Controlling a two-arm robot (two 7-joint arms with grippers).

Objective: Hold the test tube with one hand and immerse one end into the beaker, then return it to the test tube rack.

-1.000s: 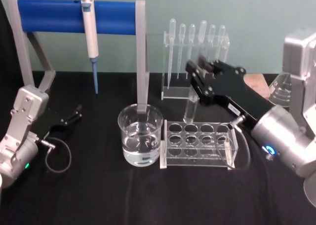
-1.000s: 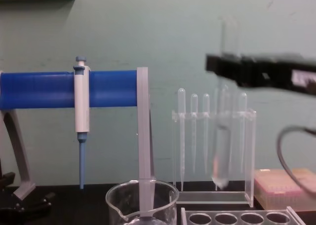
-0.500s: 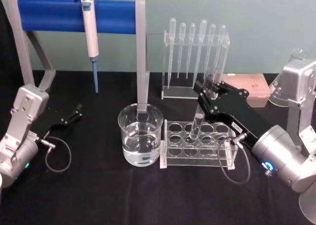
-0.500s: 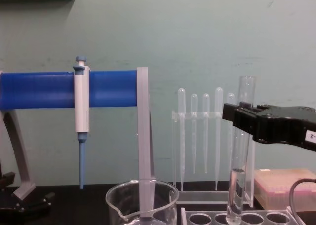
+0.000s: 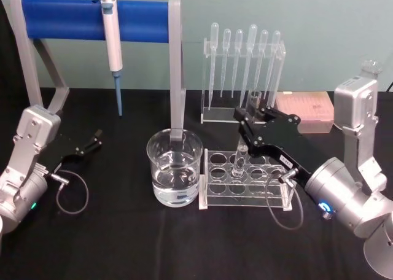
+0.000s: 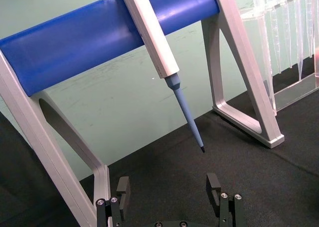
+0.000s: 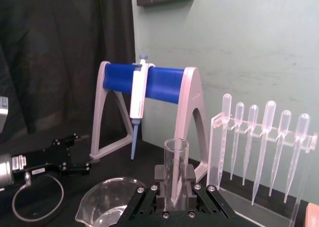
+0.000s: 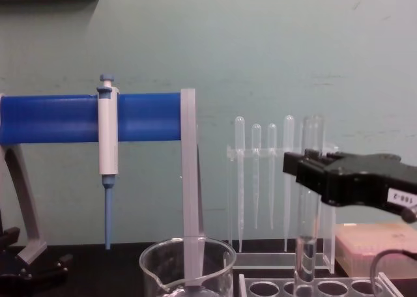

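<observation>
The test tube (image 5: 239, 158) stands nearly upright, its lower end inside a back-row hole of the clear rack (image 5: 245, 193). My right gripper (image 5: 247, 124) is shut on the tube's upper part, with the rim poking above the fingers. The right wrist view has the test tube (image 7: 175, 170) clamped between the fingers (image 7: 159, 179). From the chest view, the test tube (image 8: 306, 245) reaches down from the right gripper (image 8: 311, 173) into the rack (image 8: 326, 288). The beaker (image 5: 175, 167), holding clear liquid, sits left of the rack, apart from the tube. My left gripper (image 5: 92, 142) rests open at the table's left.
A blue-barred stand (image 5: 92, 19) holding a white-and-blue pipettor (image 5: 112, 40) spans the back left, one leg just behind the beaker. A clear holder of plastic pipettes (image 5: 242, 65) stands behind the rack. A pink tip box (image 5: 305, 108) lies at the back right.
My right gripper has come down and forward with the test tube, from above the rack until the tube's lower end sits in a rack hole. The left arm has not moved.
</observation>
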